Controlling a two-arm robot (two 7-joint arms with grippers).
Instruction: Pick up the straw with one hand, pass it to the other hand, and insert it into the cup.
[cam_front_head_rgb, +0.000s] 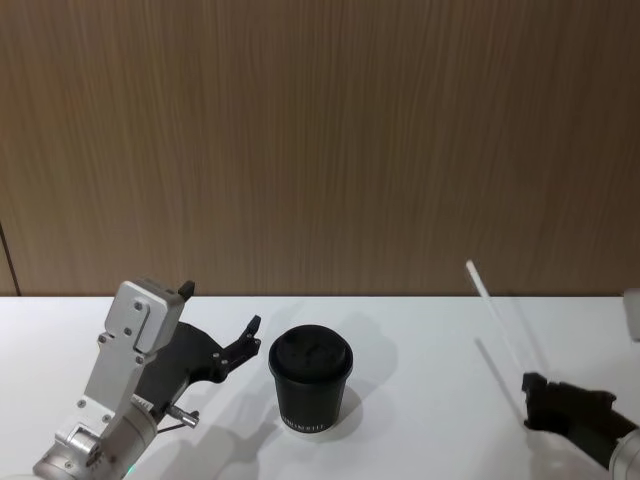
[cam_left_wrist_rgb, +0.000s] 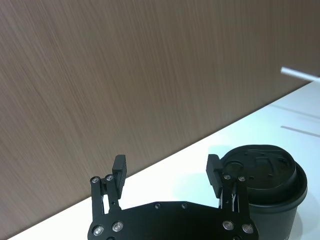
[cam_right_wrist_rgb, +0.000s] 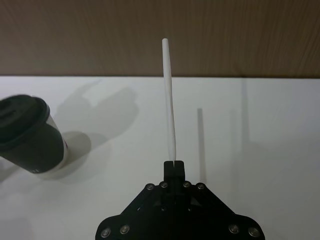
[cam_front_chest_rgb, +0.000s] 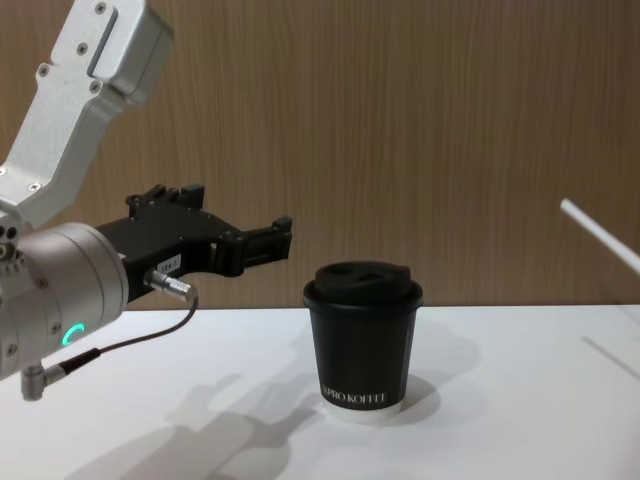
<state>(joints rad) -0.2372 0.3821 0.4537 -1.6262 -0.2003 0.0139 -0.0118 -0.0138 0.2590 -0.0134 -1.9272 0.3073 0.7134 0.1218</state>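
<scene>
On the right of the table, right gripper clamps the straw at its lower end, tip hidden in the grip, straw tilted up off the surface; left gripper spread open just left of the cup, probably not touching.

Black cup, black domed lid, white lettering, white base rim, beside the black left gripper with silver wrist and green ring light. White straw in the black right gripper. White desk; brown wood-grain wall behind.
</scene>
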